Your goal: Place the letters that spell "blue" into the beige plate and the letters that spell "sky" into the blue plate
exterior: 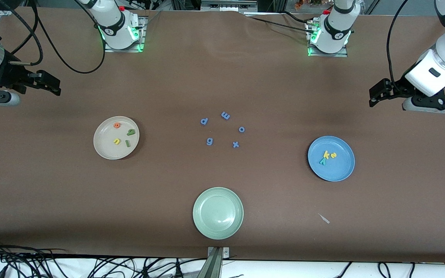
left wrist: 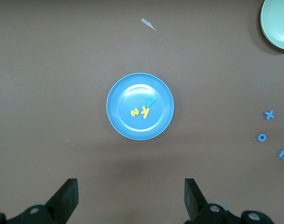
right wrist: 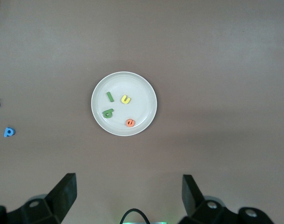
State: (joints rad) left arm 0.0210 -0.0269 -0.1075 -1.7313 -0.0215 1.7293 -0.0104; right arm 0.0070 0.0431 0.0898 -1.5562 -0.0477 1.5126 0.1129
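We see the brown table (exterior: 222, 77) spread under both arms. Next in size come three round plates. The beige plate (exterior: 102, 148) lies toward the right arm's end, the blue plate (exterior: 340, 170) toward the left arm's end, and a pale green plate (exterior: 218, 213) sits between them, nearer to the front camera than either.

The right gripper (exterior: 54, 85) hangs over bare table at the right arm's end, its jaws spread wide and holding nothing; the right wrist view shows its two fingers (right wrist: 62, 191) well apart with the beige plate (right wrist: 144, 93) in sight. The left gripper (exterior: 375, 96) hangs over bare table at the left arm's end, likewise spread and empty, its fingers (left wrist: 67, 196) standing apart in the left wrist view.

In the beige plate we find the orange e (exterior: 117, 125), the green b (exterior: 131, 132), the yellow u (exterior: 116, 141) and the green l (exterior: 127, 143), each lying apart from the others. In the blue plate the yellow s (exterior: 333, 155), the yellow k (exterior: 326, 155) and the teal y (exterior: 323, 161) lie close together.

Five periwinkle letters (exterior: 225, 115) lie in a loose ring on the table between the two filled plates. A pale scrap (exterior: 324, 218) lies on the table nearer to the front camera than the blue plate.
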